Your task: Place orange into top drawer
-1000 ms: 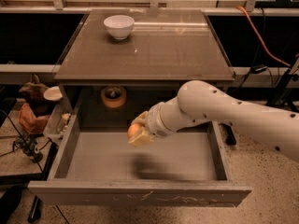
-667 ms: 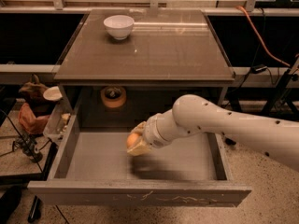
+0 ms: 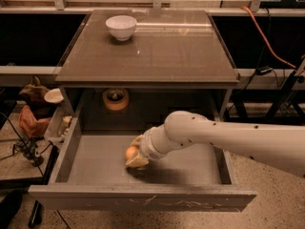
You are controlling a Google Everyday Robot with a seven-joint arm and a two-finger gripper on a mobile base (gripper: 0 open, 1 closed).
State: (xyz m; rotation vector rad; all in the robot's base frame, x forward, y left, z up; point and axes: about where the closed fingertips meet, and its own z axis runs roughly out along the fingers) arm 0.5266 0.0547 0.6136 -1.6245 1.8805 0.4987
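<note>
The top drawer [image 3: 90, 159] is pulled out wide, a grey box with a scratched front panel [image 3: 143, 201]. My gripper [image 3: 135, 155] reaches in from the right on a white arm [image 3: 224, 137] and sits low over the drawer floor, left of the middle. It is shut on the orange [image 3: 130, 152], a small round orange fruit that shows between the cream-coloured fingers [image 3: 137, 161]. The orange is at or just above the floor; I cannot tell whether it touches.
A white bowl [image 3: 121, 26] stands at the back left of the cabinet's top [image 3: 181, 46]. A tan tape roll [image 3: 116, 99] lies in the recess behind the drawer. Bags and clutter [image 3: 35, 111] sit left of the cabinet. An orange cable [image 3: 267, 37] runs at right.
My gripper has moved down and a little to the left, carrying the orange deeper into the drawer toward its floor.
</note>
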